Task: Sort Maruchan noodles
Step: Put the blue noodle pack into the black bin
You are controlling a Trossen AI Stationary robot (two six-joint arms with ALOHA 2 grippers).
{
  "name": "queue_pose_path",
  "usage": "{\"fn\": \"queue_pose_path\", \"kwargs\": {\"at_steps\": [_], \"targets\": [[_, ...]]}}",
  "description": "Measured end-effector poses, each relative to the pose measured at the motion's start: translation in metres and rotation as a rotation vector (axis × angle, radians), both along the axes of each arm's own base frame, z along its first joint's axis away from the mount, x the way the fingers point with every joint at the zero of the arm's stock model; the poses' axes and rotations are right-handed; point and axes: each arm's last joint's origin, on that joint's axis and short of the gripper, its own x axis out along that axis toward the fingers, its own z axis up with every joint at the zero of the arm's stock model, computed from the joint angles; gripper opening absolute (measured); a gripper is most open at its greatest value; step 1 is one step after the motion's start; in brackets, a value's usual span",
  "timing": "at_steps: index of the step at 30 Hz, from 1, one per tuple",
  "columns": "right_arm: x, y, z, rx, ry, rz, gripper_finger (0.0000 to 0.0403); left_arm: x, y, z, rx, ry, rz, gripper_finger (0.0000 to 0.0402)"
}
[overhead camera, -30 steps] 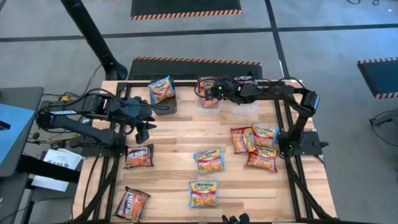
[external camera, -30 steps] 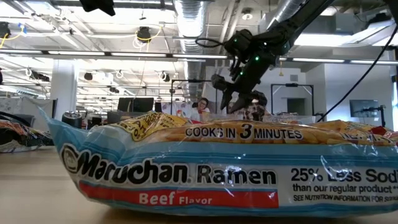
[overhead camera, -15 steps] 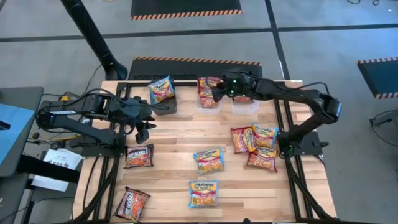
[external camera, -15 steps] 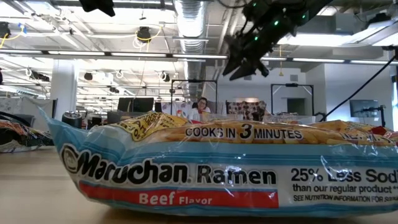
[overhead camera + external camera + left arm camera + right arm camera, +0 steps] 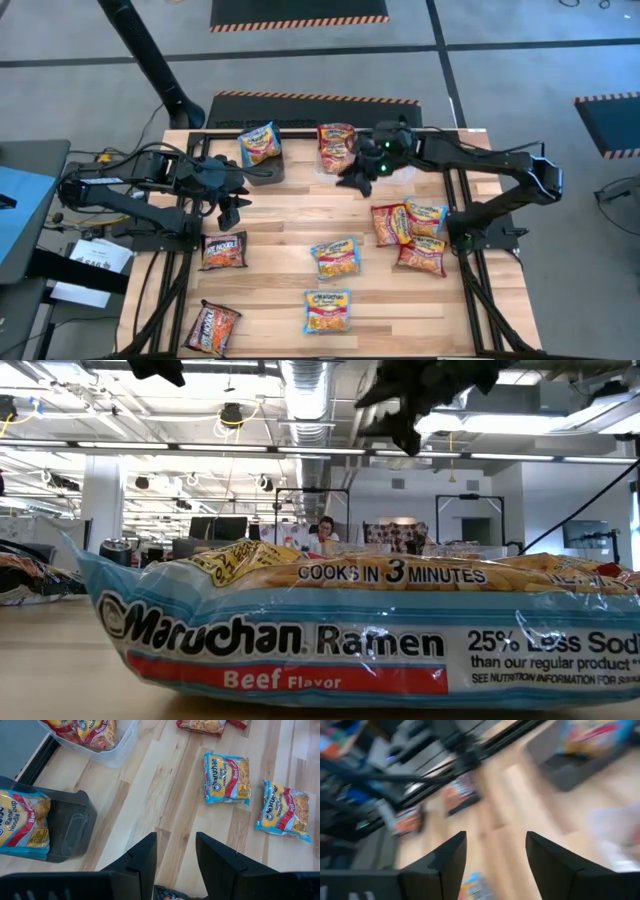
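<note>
High view has the right gripper [image 5: 357,178] empty, jaws wide, just off the clear bin [image 5: 336,163] with red packets [image 5: 336,140], probably heading for loose packets [image 5: 409,223] nearby. Left gripper [image 5: 229,213] waits, jaws apart, above a black packet [image 5: 224,250].

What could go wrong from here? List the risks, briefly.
1. The three packets on the table's right side overlap, so the empty, open right hand might pinch two at once or drag a neighbour.
2. The blue packet sits high on the dark bin rather than down inside, so it could slide off.
3. The open left hand hovers above a black packet; a misjudged descent could push it away.
</note>
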Motion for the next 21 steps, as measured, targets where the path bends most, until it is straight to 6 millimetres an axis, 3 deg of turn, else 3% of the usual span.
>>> {"fn": "queue_pose_path", "kwargs": {"at_steps": [9, 21], "targets": [[0.009, 0.055, 0.003, 0.107, 0.005, 0.159, 0.0235, 0.0, 0.0, 0.0, 0.0, 0.0, -0.001, 0.0122], [0.017, 0.113, 0.004, 0.103, -0.04, 0.35, 0.0235, 0.0, 0.0, 0.0, 0.012, 0.003, -0.013, 0.0122]]}}
